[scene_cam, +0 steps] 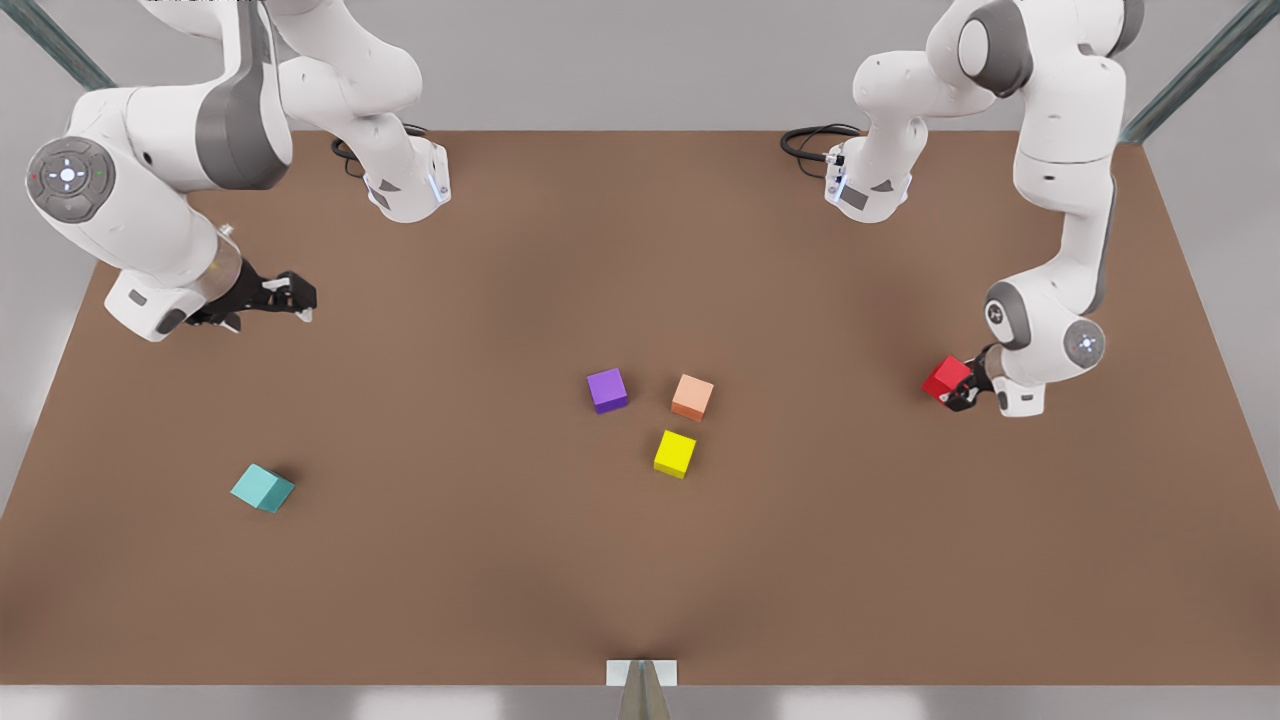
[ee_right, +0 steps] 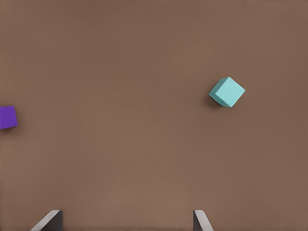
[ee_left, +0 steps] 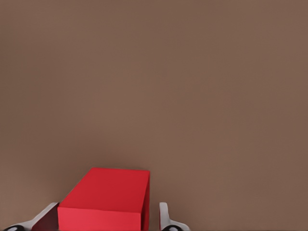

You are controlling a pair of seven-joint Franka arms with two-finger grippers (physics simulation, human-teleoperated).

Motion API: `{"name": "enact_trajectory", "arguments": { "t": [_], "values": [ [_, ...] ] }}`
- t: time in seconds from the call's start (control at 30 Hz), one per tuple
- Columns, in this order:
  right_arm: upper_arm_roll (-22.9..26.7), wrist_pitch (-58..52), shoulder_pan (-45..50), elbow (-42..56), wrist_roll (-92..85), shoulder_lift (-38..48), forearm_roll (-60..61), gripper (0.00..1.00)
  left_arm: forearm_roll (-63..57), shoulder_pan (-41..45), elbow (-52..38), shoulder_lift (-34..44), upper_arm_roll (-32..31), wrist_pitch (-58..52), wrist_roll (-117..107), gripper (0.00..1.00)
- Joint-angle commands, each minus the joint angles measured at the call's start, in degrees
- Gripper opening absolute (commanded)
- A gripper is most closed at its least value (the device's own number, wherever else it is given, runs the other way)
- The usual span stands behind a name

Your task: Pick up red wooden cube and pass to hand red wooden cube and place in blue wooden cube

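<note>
Left gripper (scene_cam: pixel 958 392) clamped on the red wooden cube (scene_cam: pixel 945 378), held between its fingers (ee_left: pixel 164 217) above the table (scene_cam: pixel 500 560). Right gripper (scene_cam: pixel 290 297) spread wide, holding nothing, waiting well apart from it. Blue wooden cube (scene_cam: pixel 263 488) down on the table, out ahead of the right gripper, near nothing else.

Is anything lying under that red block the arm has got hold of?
Nothing visible: the left end effector grips the red wooden cube over bare brown table. In the left wrist view, the table directly beneath it is covered by the cube itself.
</note>
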State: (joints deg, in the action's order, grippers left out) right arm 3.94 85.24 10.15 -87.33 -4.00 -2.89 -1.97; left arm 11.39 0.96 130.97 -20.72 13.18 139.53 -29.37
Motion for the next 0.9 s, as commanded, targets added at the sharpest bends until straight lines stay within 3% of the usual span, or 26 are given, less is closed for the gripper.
{"name": "enact_trajectory", "arguments": {
  "t": [0.0,0.13,0.17,0.2,0.23,0.4,0.47,0.57,0.6,0.7,0.77,0.87],
  "values": [
    [0.10,-1.12,-4.78,4.09,0.48,-2.38,0.39,1.00,0.04,0.36,-0.01,-1.17,-0.09,2.41,-7.37,1.00],
    [0.10,-3.94,-4.96,9.11,0.49,-5.46,1.44,1.00,-0.05,0.45,-0.10,-2.14,-0.17,3.11,-7.28,1.00],
    [0.10,-3.85,-4.96,9.02,0.48,-5.55,1.44,1.00,0.04,0.45,-0.10,-2.05,-0.26,3.11,-7.02,0.91],
    [0.10,-3.94,-4.96,9.02,0.48,-5.55,1.44,1.00,0.04,0.45,-0.10,-2.14,-0.26,3.03,-7.02,0.71],
    [0.19,-3.94,-5.05,9.02,0.48,-5.55,1.44,1.00,0.04,0.45,-0.10,-2.14,-0.26,3.11,-7.02,0.60],
    [0.19,-3.94,-5.14,8.84,-0.04,-5.46,1.27,1.00,-0.14,0.45,-4.58,0.68,-7.47,1.80,-6.76,0.57],
    [0.10,-3.68,-4.78,8.58,-1.54,-5.55,1.44,1.00,-0.31,0.45,-15.99,-2.13,-12.30,-10.58,-6.84,0.57],
    [0.28,-3.68,-5.40,8.93,-8.66,-11.26,17.17,1.00,1.61,0.36,-48.95,-12.23,-26.88,-43.46,-6.93,0.57],
    [0.28,-3.68,-5.92,9.11,-8.92,-14.33,23.85,1.00,4.69,0.36,-53.97,-16.02,-31.28,-44.96,-6.58,0.57],
    [-0.16,-2.89,-5.84,14.03,-17.42,-26.36,41.05,1.00,14.97,0.36,-60.47,-21.64,-36.64,-44.61,4.48,0.57],
    [-0.16,-2.80,-5.93,14.64,-31.93,-33.49,56.10,1.00,21.57,0.45,-64.96,-26.92,-40.95,-39.96,11.87,0.57],
    [-0.25,-0.17,-5.75,18.42,-48.53,-37.19,61.56,1.00,30.97,0.54,-68.30,-32.28,-46.40,-32.31,20.66,0.54]
  ]
}}
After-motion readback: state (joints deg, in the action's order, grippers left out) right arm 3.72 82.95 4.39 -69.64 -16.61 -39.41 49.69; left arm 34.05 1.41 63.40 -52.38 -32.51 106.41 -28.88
